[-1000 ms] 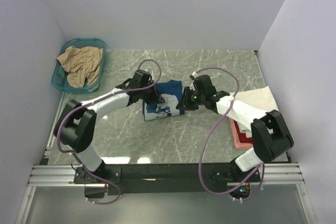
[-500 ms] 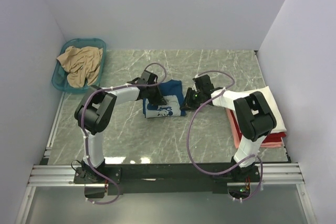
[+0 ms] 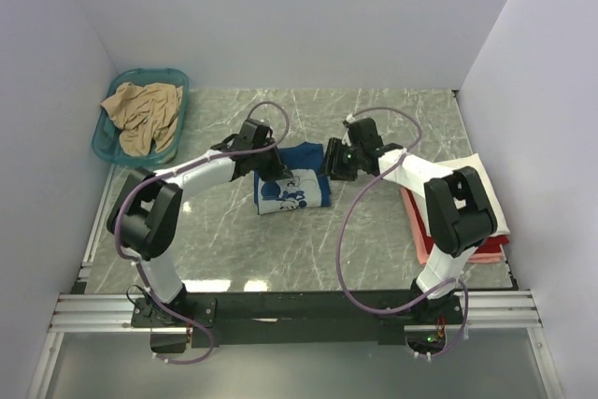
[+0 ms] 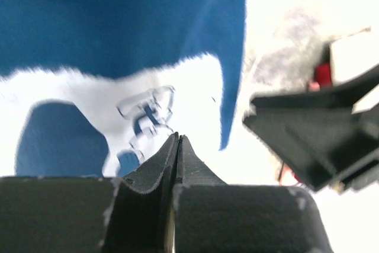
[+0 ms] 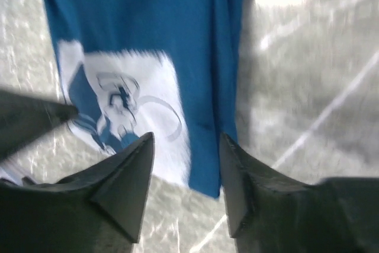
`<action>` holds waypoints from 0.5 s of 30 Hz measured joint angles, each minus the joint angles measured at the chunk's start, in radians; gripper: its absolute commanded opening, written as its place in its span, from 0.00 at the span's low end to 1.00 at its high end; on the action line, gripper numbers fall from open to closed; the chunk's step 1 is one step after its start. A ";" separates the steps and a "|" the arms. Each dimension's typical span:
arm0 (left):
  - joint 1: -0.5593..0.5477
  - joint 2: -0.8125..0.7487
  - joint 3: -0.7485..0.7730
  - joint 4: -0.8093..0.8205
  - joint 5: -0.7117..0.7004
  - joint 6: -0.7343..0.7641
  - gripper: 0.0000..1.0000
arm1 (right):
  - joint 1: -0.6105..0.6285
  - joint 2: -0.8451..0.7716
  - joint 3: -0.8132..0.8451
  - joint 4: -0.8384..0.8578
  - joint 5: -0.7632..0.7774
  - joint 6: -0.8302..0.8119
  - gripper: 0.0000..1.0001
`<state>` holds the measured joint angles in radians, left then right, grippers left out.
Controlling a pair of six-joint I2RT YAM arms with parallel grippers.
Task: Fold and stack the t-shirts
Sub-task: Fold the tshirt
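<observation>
Grey marbled table, one blue shirt folded flat.
Nearer, to its right, a stack, cream over red. At the blue shirt's left edge the left gripper is pressed together, no cloth between; at the right edge the right gripper gapes. Pinch both soft edges evenly. Far left, a crumpled tan shirt fills a plastic basket.

Room to pass lies on the marble surface in front of and behind the dark blue t-shirt, its flanks crowded by the left gripper and right gripper, with the teal basket filling the far-left corner and the stacked t-shirts lining the right edge.
</observation>
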<state>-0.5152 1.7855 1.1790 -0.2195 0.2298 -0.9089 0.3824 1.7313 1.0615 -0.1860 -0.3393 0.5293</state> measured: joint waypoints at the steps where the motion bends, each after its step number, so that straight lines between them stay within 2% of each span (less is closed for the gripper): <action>1: -0.006 -0.015 -0.011 0.003 0.000 -0.002 0.04 | 0.000 0.008 0.019 -0.005 0.005 -0.009 0.60; 6: -0.061 -0.021 -0.076 0.047 0.006 -0.025 0.02 | 0.000 0.072 0.103 -0.014 0.040 -0.056 0.69; 15: -0.102 0.039 -0.134 0.094 0.017 -0.056 0.01 | 0.000 0.209 0.198 -0.056 0.061 -0.110 0.70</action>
<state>-0.6170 1.8240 1.0447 -0.1257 0.2466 -0.9646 0.3824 1.9400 1.2594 -0.2417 -0.2783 0.4191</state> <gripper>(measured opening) 0.015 0.704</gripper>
